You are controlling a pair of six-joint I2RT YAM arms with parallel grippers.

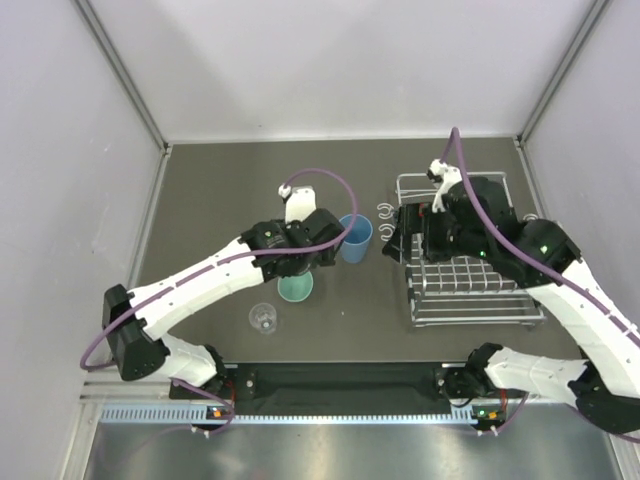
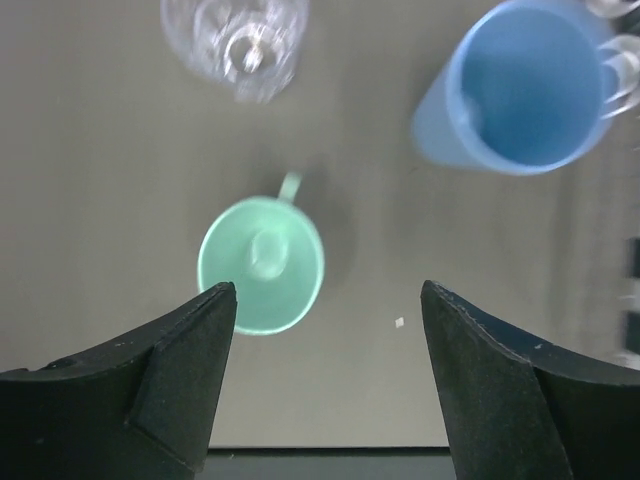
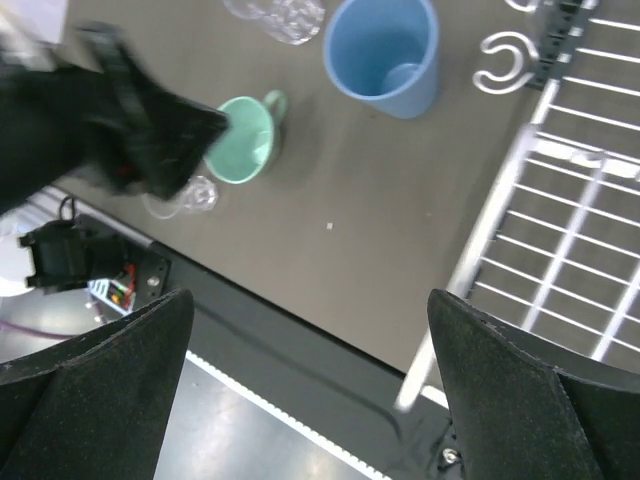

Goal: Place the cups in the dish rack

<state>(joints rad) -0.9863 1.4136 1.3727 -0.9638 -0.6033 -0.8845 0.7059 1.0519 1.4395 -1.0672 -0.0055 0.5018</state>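
A teal-green mug [image 2: 262, 265] stands upright on the dark mat, its handle pointing away from the table's front edge. My left gripper [image 2: 328, 300] hovers open above the mat, its left finger [image 2: 190, 340] close beside the mug's rim and nothing between the jaws. A blue tumbler [image 2: 520, 90] stands to the mug's right and a clear tumbler [image 2: 235, 40] beyond it. A smaller clear cup [image 1: 263, 318] sits near the front edge. The wire dish rack [image 1: 465, 285] lies at the right. My right gripper [image 3: 310, 300] hangs open and holds nothing at the rack's left side [image 3: 500, 210].
Two curled hooks [image 1: 384, 222] stick out from the rack's left side toward the blue tumbler [image 1: 354, 238]. The left arm [image 3: 110, 120] shows as a dark blur over the mug [image 3: 243, 138]. The mat's front edge [image 3: 300, 330] runs well in front of both grippers.
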